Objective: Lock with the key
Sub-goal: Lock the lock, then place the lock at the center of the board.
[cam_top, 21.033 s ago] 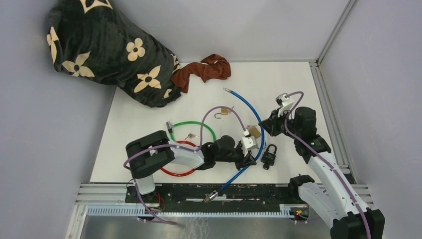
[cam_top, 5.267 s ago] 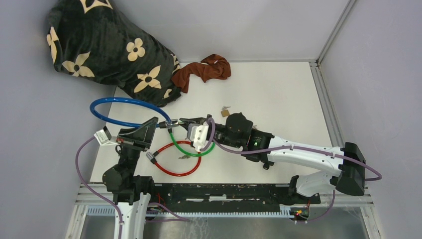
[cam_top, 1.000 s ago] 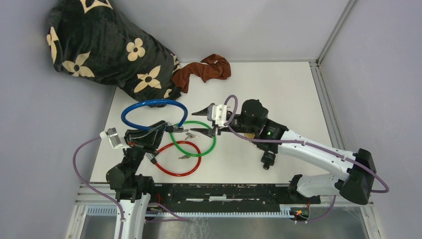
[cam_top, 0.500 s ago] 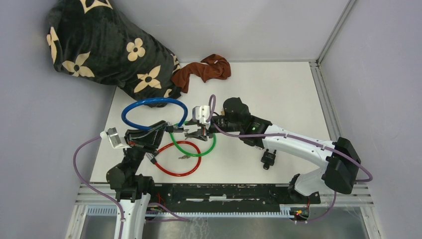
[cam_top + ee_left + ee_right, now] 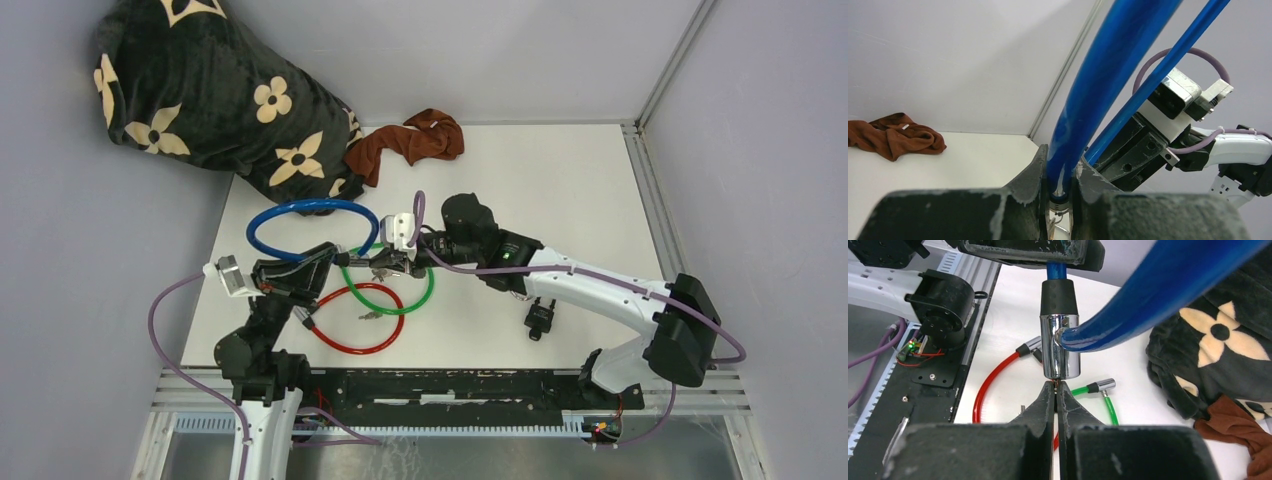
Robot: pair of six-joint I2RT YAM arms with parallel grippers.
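Observation:
The blue cable lock [image 5: 300, 205] forms a closed loop held above the table's left side. My left gripper [image 5: 335, 258] is shut on the blue cable [image 5: 1098, 95] just above its black collar. In the right wrist view the chrome lock cylinder [image 5: 1060, 345] hangs upright, with the cable's free end plugged into its side. My right gripper [image 5: 1056, 386] is shut on a small brass key [image 5: 1056, 385] that sticks into the cylinder's lower end. From above, the right gripper [image 5: 378, 266] meets the left one tip to tip.
A green cable lock [image 5: 425, 290] and a red cable lock [image 5: 350, 345] lie under the grippers, with loose keys [image 5: 370, 315] between them. A black padlock [image 5: 540, 318] lies by the right arm. A brown cloth [image 5: 410, 140] and a flowered black blanket [image 5: 200, 100] sit at the back.
My right gripper has moved left and up to the lock cylinder and closed on the key at its end. The left gripper and the blue loop have moved up and to the left.

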